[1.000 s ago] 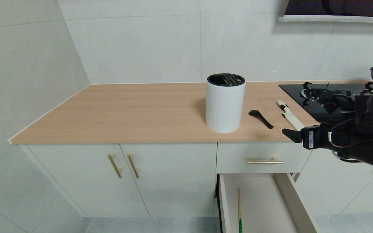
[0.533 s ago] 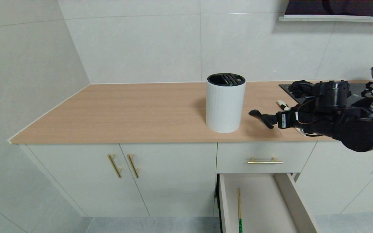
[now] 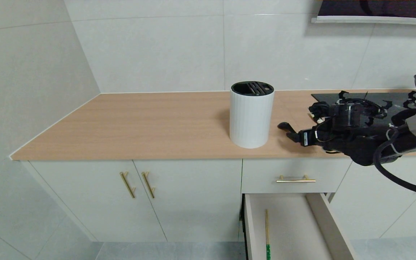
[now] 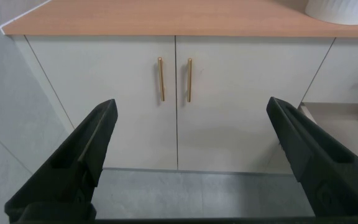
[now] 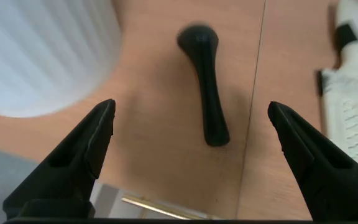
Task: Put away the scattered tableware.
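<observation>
- right gripper (image 3: 293, 137) sits low over the table (image 3: 157, 126), just right of the white holder (image 3: 251, 115). its fingers (image 5: 86, 162) are spread wide and grip nothing.
- black spoon (image 5: 205, 93) lies flat on the table in the gap between those fingers, clear of both. its bowl end points toward the wall and its handle toward the table's front edge.
- from the head view the spoon's bowl pokes out just past the gripper tip, near the holder's base.
- white knife (image 5: 352, 93) with black bands lies on the table beside the spoon, on the side away from the holder, not touching it.
- holder stands upright with a black slotted top.
- left gripper (image 4: 191, 104) hangs low in front of the cabinet doors (image 4: 241, 112) with gold handles (image 4: 161, 79). fingers wide apart, empty.
- drawer (image 3: 325, 224) under the table is pulled open. chopsticks (image 3: 266, 231) lie inside near its left wall.
- stove (image 3: 367, 99) takes the table's right end.
</observation>
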{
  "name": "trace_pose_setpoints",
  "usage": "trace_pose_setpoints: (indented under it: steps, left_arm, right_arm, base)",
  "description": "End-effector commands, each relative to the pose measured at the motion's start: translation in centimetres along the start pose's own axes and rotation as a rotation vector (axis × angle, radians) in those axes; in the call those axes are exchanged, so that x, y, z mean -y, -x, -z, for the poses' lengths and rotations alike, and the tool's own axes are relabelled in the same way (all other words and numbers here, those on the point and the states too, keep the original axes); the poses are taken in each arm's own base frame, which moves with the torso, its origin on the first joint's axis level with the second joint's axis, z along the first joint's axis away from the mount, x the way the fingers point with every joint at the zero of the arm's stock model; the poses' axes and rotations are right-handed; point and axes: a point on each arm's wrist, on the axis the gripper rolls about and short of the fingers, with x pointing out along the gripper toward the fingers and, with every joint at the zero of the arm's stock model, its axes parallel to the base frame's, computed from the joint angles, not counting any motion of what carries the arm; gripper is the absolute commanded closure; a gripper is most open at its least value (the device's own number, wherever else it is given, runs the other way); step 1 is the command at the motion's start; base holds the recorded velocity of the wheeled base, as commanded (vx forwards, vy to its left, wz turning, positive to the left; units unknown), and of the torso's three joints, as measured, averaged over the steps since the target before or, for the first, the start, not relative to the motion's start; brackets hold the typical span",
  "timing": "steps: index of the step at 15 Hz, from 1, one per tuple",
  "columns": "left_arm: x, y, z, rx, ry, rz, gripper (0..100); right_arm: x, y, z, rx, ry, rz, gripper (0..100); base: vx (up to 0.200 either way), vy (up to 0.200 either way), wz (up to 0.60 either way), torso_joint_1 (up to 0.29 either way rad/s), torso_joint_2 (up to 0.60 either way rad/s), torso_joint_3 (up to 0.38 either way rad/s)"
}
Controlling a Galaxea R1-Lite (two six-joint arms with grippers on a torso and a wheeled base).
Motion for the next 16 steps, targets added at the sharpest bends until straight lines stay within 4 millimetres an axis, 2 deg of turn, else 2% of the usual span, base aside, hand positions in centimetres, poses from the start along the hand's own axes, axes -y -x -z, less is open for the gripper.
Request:
trace_pose_setpoints:
  steps: [1,5,16]
  left_arm:
    - [0.0,0.0,0.0,-0.002,0.001,0.000,0]
    - [0.0,0.0,0.0,-0.002,0.001,0.000,0]
    - [0.0,0.0,0.0,0.000,0.001,0.000,0]
  right_arm:
    - [0.1,-1.8,1.4,-0.022,-0.001,0.008,0]
    - [0.5,-3.8,2.3,-0.021,-0.004,0.015,0]
    - [1.3,-5.0,2.7,-0.013,-0.007,0.038,0]
  base:
    - [0.000,0.000,0.00,0.000,0.00,0.000]
    - [0.000,0.000,0.00,0.000,0.00,0.000]
    - [0.000,0.000,0.00,0.000,0.00,0.000]
